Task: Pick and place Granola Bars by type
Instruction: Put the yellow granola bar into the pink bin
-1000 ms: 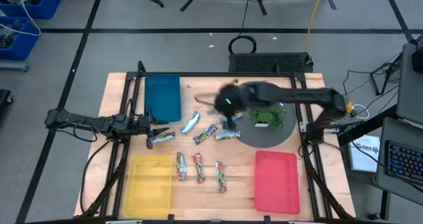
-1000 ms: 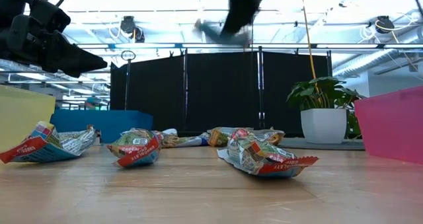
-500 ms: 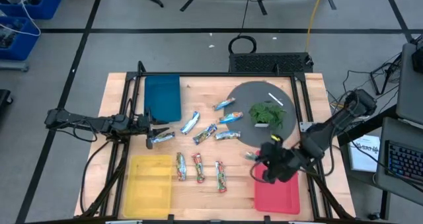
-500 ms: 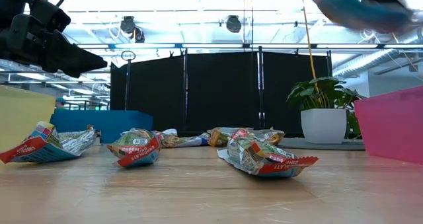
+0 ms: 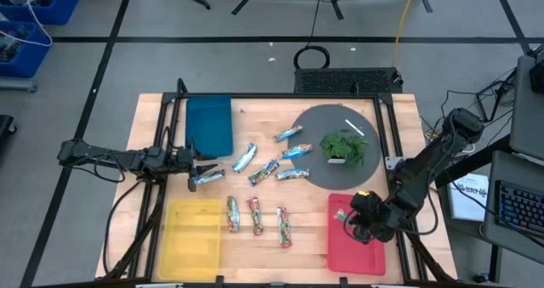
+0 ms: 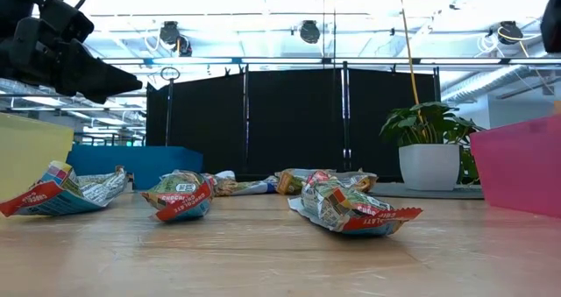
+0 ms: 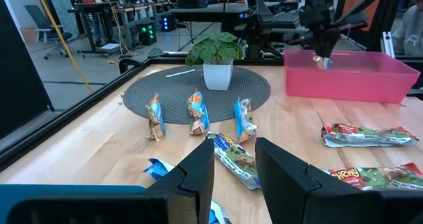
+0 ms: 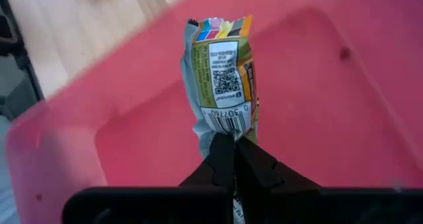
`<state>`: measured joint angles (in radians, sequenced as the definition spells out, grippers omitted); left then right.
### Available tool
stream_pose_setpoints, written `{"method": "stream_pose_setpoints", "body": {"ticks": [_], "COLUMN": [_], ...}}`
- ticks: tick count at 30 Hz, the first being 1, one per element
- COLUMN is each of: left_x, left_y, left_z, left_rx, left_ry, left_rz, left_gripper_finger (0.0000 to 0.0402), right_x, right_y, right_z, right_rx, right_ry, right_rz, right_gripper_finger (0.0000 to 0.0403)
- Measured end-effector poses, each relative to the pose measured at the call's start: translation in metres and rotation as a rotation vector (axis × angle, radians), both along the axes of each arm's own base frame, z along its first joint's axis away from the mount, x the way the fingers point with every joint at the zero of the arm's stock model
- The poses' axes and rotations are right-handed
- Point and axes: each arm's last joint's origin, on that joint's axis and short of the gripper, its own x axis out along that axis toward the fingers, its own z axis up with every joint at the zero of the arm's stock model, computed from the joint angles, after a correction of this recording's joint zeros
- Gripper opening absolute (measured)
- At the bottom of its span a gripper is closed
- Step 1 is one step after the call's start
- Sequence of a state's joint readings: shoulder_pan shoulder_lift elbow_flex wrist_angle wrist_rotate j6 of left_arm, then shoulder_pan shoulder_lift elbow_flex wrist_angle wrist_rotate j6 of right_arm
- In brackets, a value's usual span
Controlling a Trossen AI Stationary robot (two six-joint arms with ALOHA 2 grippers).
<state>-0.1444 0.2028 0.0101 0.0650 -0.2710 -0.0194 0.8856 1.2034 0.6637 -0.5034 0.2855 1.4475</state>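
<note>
Orange-edged foil granola bar [image 8: 221,78] pinched in right gripper [image 8: 230,159] fingers over pink rectangular tray [image 8: 370,118], placing step; next, probably release; left gripper [image 5: 194,163] part-open, empty.

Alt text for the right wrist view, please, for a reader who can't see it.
The right gripper, shut, pinches the middle of a silver-orange granola bar and holds it over the inside of the pink tray. Bare wooden table shows beyond the tray's rim.
</note>
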Motion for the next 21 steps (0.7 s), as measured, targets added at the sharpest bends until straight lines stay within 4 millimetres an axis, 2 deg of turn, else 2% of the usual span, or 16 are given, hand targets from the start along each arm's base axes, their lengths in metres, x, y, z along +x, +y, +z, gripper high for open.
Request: {"method": "stream_pose_setpoints", "body": {"ticks": [10, 17, 21], "left_x": [0.0, 0.0, 0.0], "left_y": [0.0, 0.0, 0.0], "left_z": [0.0, 0.0, 0.0], "left_rx": [-0.011, -0.012, -0.012], "left_ry": [-0.001, -0.001, -0.001], "left_rz": [0.001, 0.002, 0.002], "left_gripper_finger": [0.0118, 0.0118, 0.0118], "right_x": [-0.001, 0.0, 0.009], "right_y": [0.001, -0.003, -0.017], "right_z": [-0.002, -0.003, 0.0], "right_rx": [0.038, 0.022, -0.052], "right_ry": [-0.001, 0.013, -0.016], "right_rz": [-0.04, -0.058, -0.043], "right_gripper_finger": [0.0017, 0.007, 0.0106]}}
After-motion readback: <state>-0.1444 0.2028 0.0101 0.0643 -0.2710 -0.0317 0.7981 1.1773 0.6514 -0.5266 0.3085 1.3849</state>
